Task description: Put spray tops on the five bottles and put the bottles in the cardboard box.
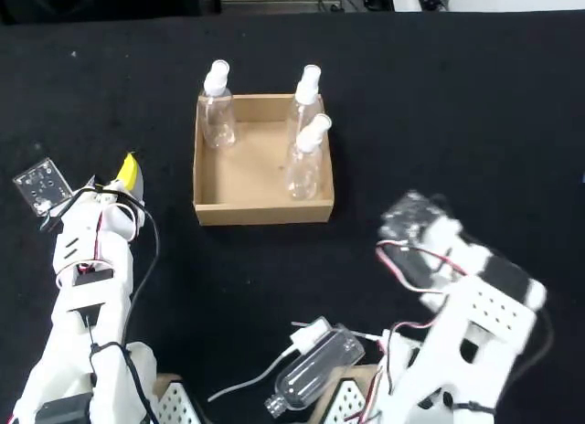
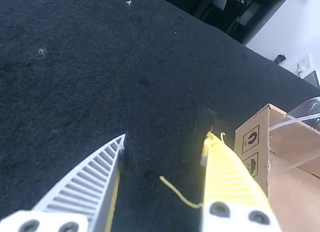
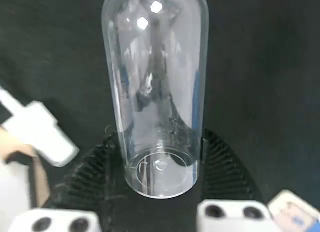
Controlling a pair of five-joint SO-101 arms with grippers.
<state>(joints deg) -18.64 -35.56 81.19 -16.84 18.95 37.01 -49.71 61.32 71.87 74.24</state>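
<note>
The black table (image 1: 457,95) carries the cardboard box (image 1: 263,210) and 2 spray tops (image 1: 313,333).

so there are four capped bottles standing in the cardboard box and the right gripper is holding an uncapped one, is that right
Not quite. The high view shows three capped bottles standing in the cardboard box, not four. The rest holds: the right gripper is holding an uncapped bottle.
</note>
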